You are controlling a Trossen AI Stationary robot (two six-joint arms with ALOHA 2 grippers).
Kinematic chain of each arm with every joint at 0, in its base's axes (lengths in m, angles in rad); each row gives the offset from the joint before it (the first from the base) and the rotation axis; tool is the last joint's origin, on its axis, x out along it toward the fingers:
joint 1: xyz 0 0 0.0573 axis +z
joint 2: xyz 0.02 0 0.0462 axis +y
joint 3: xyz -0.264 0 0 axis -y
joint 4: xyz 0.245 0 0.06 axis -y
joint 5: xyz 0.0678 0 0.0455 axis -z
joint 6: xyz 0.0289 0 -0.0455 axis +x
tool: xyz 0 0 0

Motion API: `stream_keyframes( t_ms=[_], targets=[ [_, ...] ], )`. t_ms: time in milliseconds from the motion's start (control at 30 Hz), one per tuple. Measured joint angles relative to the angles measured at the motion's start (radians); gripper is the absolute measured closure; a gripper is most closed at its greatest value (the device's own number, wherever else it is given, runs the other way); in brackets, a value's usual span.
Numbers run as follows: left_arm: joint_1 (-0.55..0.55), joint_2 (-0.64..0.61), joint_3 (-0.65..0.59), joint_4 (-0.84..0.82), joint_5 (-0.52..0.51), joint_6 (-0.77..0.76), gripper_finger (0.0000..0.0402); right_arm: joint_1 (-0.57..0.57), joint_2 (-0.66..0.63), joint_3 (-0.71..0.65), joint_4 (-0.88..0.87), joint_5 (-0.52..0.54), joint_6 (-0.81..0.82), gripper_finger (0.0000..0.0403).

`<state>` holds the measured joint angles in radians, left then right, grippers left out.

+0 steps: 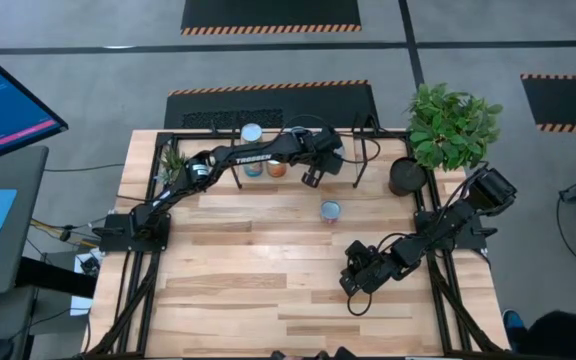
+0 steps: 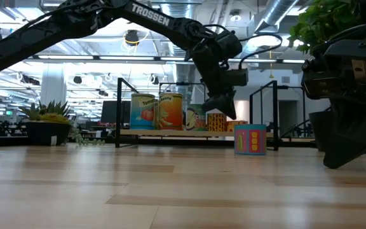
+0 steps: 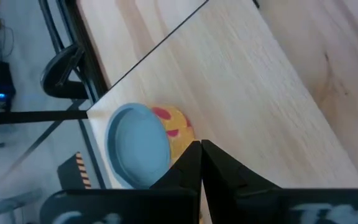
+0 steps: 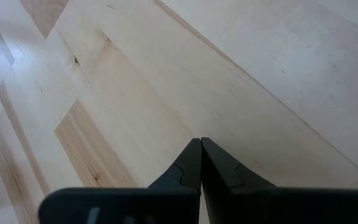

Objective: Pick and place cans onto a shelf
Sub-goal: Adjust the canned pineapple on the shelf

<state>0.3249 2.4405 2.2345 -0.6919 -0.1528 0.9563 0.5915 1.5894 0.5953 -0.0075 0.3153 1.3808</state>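
My left gripper (image 2: 224,105) hung above the shelf (image 2: 170,132), fingers closed. Two tall cans (image 2: 157,111) stood together on it, smaller tins (image 2: 216,122) beside. One blue can (image 2: 250,139) sat on the table (image 2: 170,191). Right arm (image 2: 348,95) loomed near.

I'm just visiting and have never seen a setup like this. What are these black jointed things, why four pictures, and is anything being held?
They are two robot arms at a wooden table. One picture looks straight down, one looks level across the tabletop, and two come from cameras on the arms' wrists. The left gripper hangs by the low shelf at the table's far edge, fingers shut and empty. Cans stand on the shelf; one can stands on the table. The right gripper waits over bare wood, shut, holding nothing. A potted plant stands at a corner.
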Motion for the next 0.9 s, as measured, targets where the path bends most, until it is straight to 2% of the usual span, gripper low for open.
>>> stream_keyframes(
  t_ms=[333, 467, 667, 900],
  targets=[
    [0.009, 0.001, 0.000, 0.006, 0.004, 0.001, 0.0401, 0.000, 0.000, 0.000, 0.000, 0.000, 0.008, 0.0375],
    [0.009, 0.041, 0.002, 0.008, 0.008, 0.001, 0.0401, 0.000, 0.000, 0.000, 0.000, -0.001, 0.010, 0.0376],
    [-0.015, 0.069, 0.004, 0.019, -0.052, 0.024, 0.0401, 0.004, 0.000, 0.000, 0.001, 0.000, 0.030, 0.0379],
    [-0.016, 0.072, 0.062, 0.035, -0.042, 0.027, 0.0401, 0.005, 0.000, 0.000, 0.000, -0.002, 0.034, 0.0374]
  ],
)
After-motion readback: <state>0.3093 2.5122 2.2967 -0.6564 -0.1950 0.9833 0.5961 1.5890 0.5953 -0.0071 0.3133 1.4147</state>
